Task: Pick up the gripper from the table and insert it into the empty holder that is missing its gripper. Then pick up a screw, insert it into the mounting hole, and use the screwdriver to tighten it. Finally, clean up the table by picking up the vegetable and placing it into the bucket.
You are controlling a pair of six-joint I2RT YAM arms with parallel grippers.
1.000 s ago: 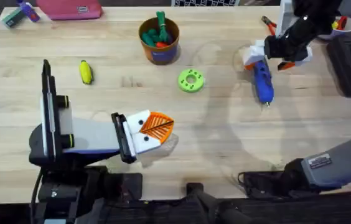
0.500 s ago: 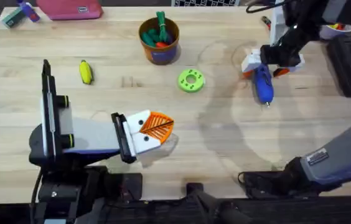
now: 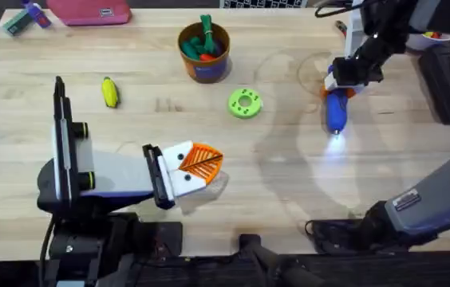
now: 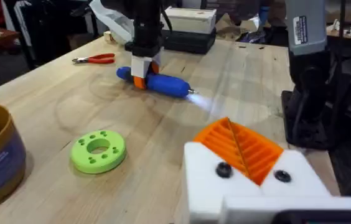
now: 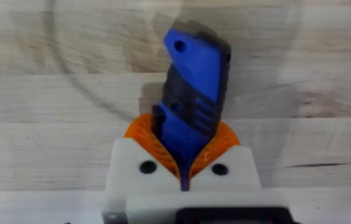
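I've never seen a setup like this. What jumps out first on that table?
Probably the blue screwdriver on the table's far right, clamped in the right end effector, with a bright glow at its tip. Next, the left end effector, with its orange ribbed pads, sits low near the front. A lime-green disc lies between them, before the orange bucket.

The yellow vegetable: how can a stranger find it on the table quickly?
Start at the orange bucket near the table's far edge, then look toward the left arm's side. The vegetable lies alone on bare wood there, the one yellow elongated piece with dark ends; the nearby disc is green and round.
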